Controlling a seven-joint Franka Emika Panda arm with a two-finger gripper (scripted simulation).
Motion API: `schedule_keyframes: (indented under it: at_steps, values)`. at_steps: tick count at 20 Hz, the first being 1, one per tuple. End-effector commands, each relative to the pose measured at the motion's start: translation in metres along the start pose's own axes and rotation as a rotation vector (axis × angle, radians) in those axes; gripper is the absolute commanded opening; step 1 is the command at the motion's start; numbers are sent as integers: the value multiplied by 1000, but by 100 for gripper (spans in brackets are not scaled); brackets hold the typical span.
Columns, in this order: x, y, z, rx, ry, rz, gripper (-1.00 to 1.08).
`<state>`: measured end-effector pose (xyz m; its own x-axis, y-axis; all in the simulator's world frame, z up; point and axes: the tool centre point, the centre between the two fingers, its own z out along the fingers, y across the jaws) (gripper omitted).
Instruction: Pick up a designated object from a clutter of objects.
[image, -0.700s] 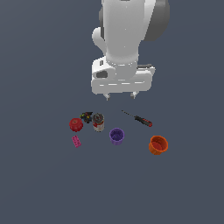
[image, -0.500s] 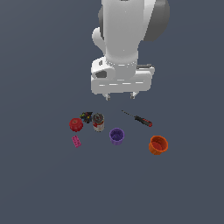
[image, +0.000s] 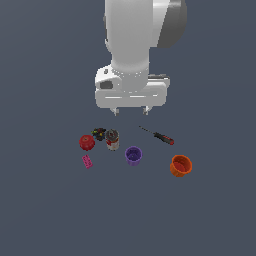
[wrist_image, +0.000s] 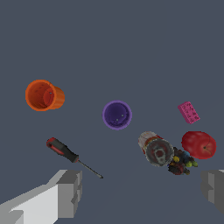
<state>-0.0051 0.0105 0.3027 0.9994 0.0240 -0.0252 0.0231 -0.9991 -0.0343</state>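
The screwdriver (image: 159, 135) with a red-and-black handle and thin dark shaft lies flat on the grey floor, toward the exterior view's right; it also shows in the wrist view (wrist_image: 69, 154). My gripper (image: 131, 110) hangs high above the floor, open and empty, its fingers (wrist_image: 65, 192) wide apart, behind the clutter. The clutter holds an orange cup (image: 180, 165), a purple cup (image: 133, 155), a small can (image: 112, 140), a red round thing (image: 87, 142), a pink block (image: 88, 161) and a dark multicoloured thing (image: 99, 133).
In the wrist view the orange cup (wrist_image: 43, 95), purple cup (wrist_image: 117, 115), can (wrist_image: 155, 148), red round thing (wrist_image: 198, 145) and pink block (wrist_image: 188, 112) lie spread out. The floor is flat grey all round.
The gripper has come slightly to the left in the exterior view; nothing on the floor has moved.
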Motion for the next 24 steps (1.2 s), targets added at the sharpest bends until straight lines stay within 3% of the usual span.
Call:
schedule_keyframes:
  at_steps: [1, 12, 24]
  values:
    - [0, -1, 1, 0, 0, -3, 100]
    - [-2, -18, 37, -21, 0, -121, 100]
    - [-27, -70, 135, -56, 0, -472, 100]
